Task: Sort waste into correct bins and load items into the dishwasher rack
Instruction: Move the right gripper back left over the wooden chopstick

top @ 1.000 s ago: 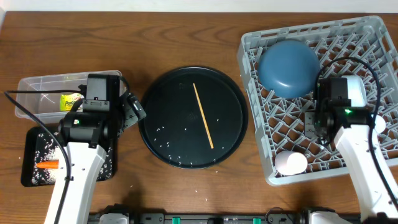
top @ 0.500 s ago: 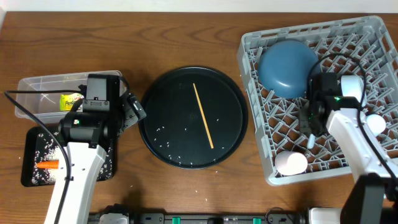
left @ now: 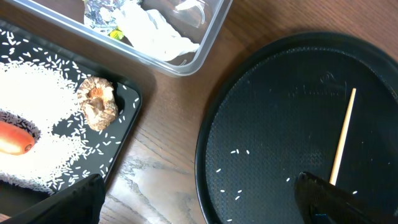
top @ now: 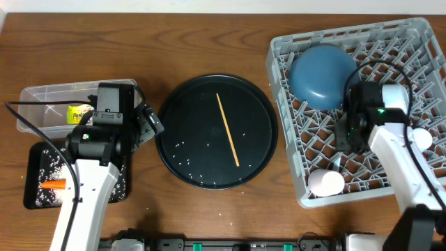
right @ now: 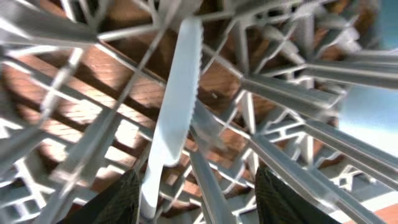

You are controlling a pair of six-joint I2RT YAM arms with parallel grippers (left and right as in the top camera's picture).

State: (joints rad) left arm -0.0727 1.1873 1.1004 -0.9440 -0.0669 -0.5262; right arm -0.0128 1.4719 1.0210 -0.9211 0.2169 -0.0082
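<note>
The left gripper (left: pixel 205 196) stays wide open and empty beside the round black tray (top: pixel 174 104), where the wooden chopstick (top: pixel 228 130) lies, not yet picked. On the right is the change: the right gripper (right: pixel 199 199) has parted its jaws from shut, and the pale-blue utensil (right: pixel 177 93) now rests free in the dishwasher rack (top: pixel 277 84) lattice. I judge this item loaded.

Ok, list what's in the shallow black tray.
The shallow black tray holds loose white rice, a dried mushroom and an orange carrot. Overhead, the left arm covers its right side; the wrist view crops its far end.
</note>
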